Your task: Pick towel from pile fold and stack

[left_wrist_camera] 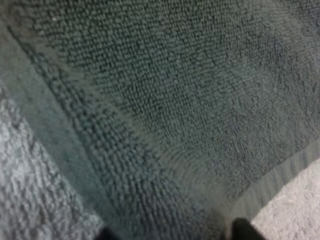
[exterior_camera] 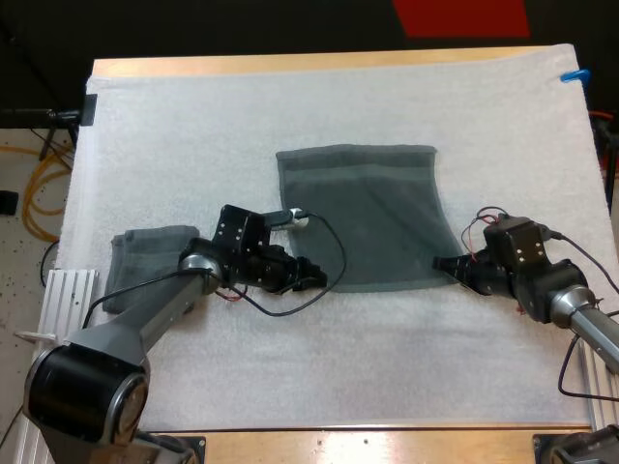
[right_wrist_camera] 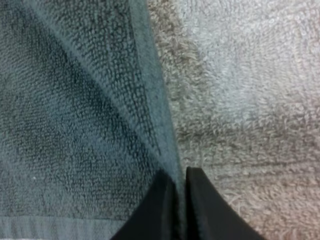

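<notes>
Lying near the towel is a folded stack.

A white mat covers nearly all of a wooden table, whose bare wood shows along the far and near sides. A dark grey-green towel lies spread flat at the mat's centre, while a folded towel rests well apart from it, by the mat's left edge.

We're looking at a dark towel in nubby looped terry cloth with a flatter woven band along the hem, a white mat that's fuzzy matt terry too, a table of smooth pale wood, and our right gripper in matt black plastic, fwiw.
</notes>
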`<state>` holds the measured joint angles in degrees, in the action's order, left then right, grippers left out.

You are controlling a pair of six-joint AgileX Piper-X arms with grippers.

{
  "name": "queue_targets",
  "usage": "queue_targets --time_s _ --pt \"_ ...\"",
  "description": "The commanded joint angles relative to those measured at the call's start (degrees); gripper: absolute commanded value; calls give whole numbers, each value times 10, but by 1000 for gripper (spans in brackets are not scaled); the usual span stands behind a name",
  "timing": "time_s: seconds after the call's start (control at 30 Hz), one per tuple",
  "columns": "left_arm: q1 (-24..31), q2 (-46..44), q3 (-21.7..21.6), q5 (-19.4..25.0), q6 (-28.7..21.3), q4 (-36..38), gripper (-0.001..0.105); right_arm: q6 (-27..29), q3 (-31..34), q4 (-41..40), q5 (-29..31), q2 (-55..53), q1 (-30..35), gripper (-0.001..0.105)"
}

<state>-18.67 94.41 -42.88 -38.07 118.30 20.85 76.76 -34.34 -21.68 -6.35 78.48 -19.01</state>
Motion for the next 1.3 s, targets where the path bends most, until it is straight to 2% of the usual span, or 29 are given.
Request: queue_targets --time_s 0.0,0.17,0.23,0.37,0.47,0.63,0.67,0.73,0.83,0.93,1.03,1.13,1.27 --pt "-3 1 1 -4 2 -5 33 7 -3 -7 -4 -3 0 0" --pt "-3 1 1 1 2 -5 14 7 -3 -16 -4 -3 0 0" --pt "-3 1 1 1 2 -5 0 16 -3 -16 -4 -3 0 0" --pt "-3 -7 1 -9 1 6 0 21 -6 -31 -4 -13 0 0" --pt "-3 -36 1 -15 -11 41 0 22 -11 -59 -4 -44 0 0" --pt "-5 -114 3 -16 -58 160 0 21 -10 -117 -6 -122 -17 0" --pt "-6 -117 4 -16 -60 165 0 20 -10 -125 -7 -130 -24 0" --pt "-20 -153 14 -13 -77 217 0 17 -10 -158 -8 -158 -48 0" --pt "-53 -189 35 -12 -78 254 0 -2 -10 -194 -8 -187 -82 0" --pt "-87 -221 59 6 -59 281 0 -37 -10 -240 -8 -213 -108 0" --pt "-109 -255 85 35 -35 287 0 -55 -10 -283 -8 -231 -127 0" --pt "-111 -283 108 35 -16 272 0 -63 -10 -307 -10 -234 -140 0" --pt "-104 -285 119 35 11 226 0 -79 -9 -290 -9 -232 -138 0"
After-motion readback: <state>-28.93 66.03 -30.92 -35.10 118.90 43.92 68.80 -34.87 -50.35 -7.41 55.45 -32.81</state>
